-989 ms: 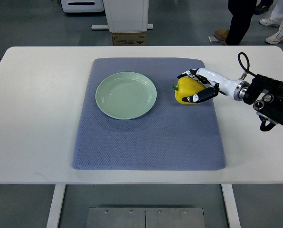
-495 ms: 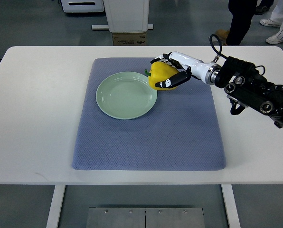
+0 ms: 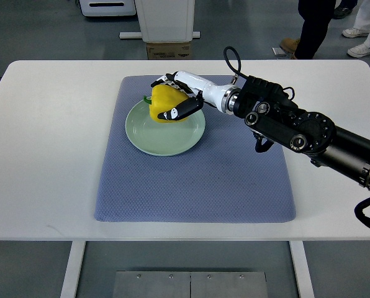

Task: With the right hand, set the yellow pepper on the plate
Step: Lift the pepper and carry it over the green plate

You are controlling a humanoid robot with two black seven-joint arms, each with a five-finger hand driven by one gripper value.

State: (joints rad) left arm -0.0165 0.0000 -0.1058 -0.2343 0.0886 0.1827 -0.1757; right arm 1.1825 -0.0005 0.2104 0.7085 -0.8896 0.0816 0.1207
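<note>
A white table (image 3: 48,155) seen from steeply above, with a blue-grey mat (image 3: 191,186) lying across its middle. Toward the mat's far left corner sits a round pale green plate (image 3: 149,138). Over the plate's far half is a yellow pepper (image 3: 163,102), its green stem pointing left; whether it touches the plate or is just above it cannot be told. The right hand (image 3: 175,96), white with black fingertips, wraps the pepper from its right side: fingers (image 3: 172,114) curl across the near face and others over the top, grasping it. From the hand a white wrist runs right to a bulky black arm (image 3: 297,127), which crosses the mat's far right corner and leaves at the picture's right edge. A black cable loop rises near the wrist. Beyond the table's far edge, on a grey floor, stand a white machine base, a cardboard box and, at the far right, a person's legs and shoes (image 3: 315,25).
</note>
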